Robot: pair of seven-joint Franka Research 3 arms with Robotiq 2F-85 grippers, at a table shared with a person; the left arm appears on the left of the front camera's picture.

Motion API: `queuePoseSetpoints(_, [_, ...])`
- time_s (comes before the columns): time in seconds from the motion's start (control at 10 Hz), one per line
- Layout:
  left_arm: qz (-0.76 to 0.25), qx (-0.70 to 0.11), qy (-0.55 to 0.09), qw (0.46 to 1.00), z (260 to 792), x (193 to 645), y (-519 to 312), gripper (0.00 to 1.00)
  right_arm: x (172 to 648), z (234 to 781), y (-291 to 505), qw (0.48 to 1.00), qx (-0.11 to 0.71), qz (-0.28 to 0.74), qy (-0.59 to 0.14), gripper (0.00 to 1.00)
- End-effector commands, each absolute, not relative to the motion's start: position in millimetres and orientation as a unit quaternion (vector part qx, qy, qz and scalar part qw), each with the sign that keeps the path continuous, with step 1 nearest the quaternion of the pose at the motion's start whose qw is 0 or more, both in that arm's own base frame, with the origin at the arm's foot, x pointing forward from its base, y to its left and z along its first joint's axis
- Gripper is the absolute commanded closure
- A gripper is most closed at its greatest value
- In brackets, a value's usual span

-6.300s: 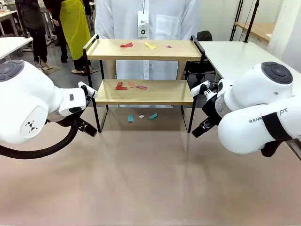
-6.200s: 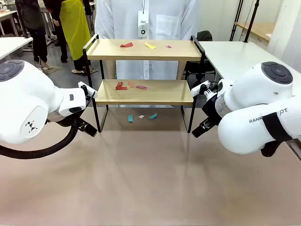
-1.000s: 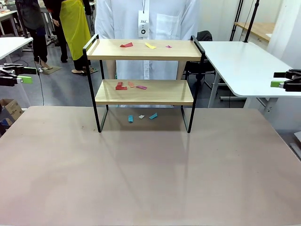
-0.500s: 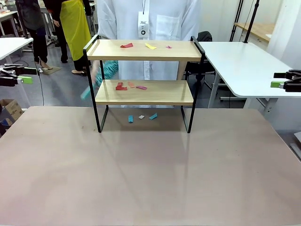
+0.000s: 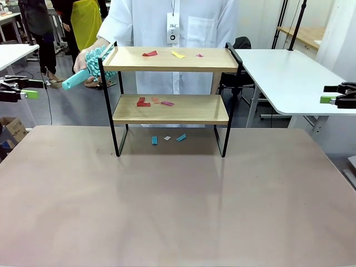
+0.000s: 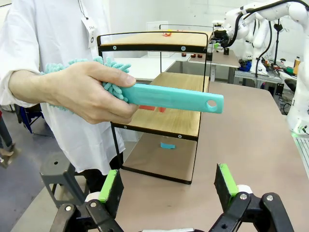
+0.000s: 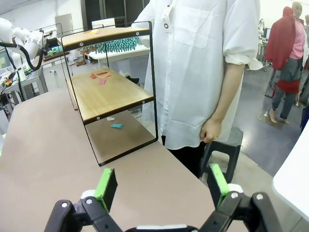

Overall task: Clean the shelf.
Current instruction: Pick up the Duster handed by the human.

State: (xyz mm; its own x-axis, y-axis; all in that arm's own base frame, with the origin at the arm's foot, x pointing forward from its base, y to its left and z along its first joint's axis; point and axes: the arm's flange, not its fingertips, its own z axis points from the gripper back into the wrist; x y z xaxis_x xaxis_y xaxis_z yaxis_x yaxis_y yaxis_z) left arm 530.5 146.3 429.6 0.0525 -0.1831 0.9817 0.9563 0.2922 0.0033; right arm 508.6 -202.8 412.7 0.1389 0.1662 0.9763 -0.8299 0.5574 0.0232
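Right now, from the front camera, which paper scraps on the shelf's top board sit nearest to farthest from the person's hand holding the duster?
1. Red scrap: left part of the top board of the shelf, nearest the hand.
2. Yellow scrap: about the middle.
3. Pink scrap: right of middle, farthest.

the table (image 5: 178, 211) has a plain brownish top. the shelf (image 5: 170, 119) stands upright on the far half of the table, roughly centred, on thin black legs.

upper board (image 5: 217, 60): a red scrap (image 5: 149, 53) left of centre, a yellow scrap (image 5: 178, 54) near the middle, a small pink scrap (image 5: 199, 55) to the right, all apart.

lower board (image 5: 194, 109): red pieces (image 5: 143, 102) at the left, an orange scrap (image 5: 155, 100) just beside them, then a pink strip (image 5: 167, 103).

table top under the shelf: a blue scrap (image 5: 154, 140), a pale scrap (image 5: 167, 138) and a teal scrap (image 5: 181, 137), in a short row.
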Motion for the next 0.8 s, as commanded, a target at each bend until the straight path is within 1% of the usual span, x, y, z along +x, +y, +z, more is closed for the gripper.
queuePoseSetpoints(0.0, [-0.46,-0.377,-0.513,0.619,429.9,530.6,146.2,0.0,510.0,414.6,-201.2,0.691,0.3,0.359,-0.551,0.0])
queuePoseSetpoints(0.7, [-0.46,-0.377,-0.513,0.619,429.9,530.6,146.2,0.0,510.0,414.6,-201.2,0.691,0.3,0.359,-0.551,0.0])
